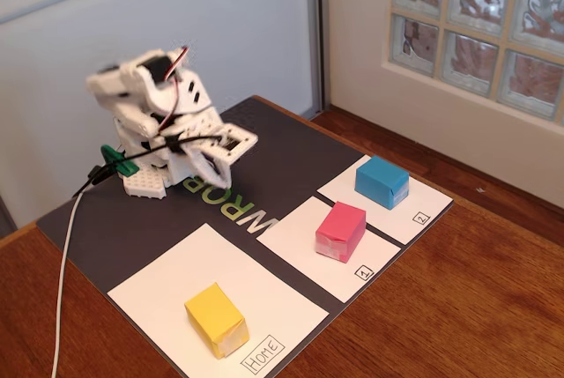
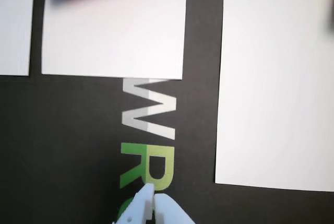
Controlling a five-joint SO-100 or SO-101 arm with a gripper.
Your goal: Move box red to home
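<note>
Wooden bench (image 1: pixel 493 307) underneath everything, reddish-brown, with a dark grey mat (image 1: pixel 291 144) laid across it as the landmark for all else. Printed on the mat in white and green: large letters (image 2: pixel 148 130), seen clearly in the wrist view.

At the mat's far left end in the fixed view: white arm (image 1: pixel 163 122), folded low over its base, black and white cables trailing off toward the bench edge. Claw (image 2: pixel 151 203) pointing down at the mat just over the green lettering, tips pressed together with nothing between them in the wrist view.

On the mat's near end in the fixed view: home (image 1: pixel 220 299), the largest white sheet, its hand-lettered label at the near corner. Sitting on that sheet, close to the label: yellow block (image 1: pixel 216 319).

Toward the mat's middle, beside home and parted from it by a dark strip: smaller white sheet marked "1" (image 1: pixel 304 246). On top of this sheet, near its right side: box red (image 1: pixel 340 231), pinkish-red, lying flat, well apart from the claw and not on home. Only a red corner of it showing at the top edge of the wrist view.

At the mat's right end: white sheet marked "2" (image 1: pixel 414 211), carrying the blue block (image 1: pixel 382 181).

Beyond the mat, at the back right: glass-brick window (image 1: pixel 476 25).
</note>
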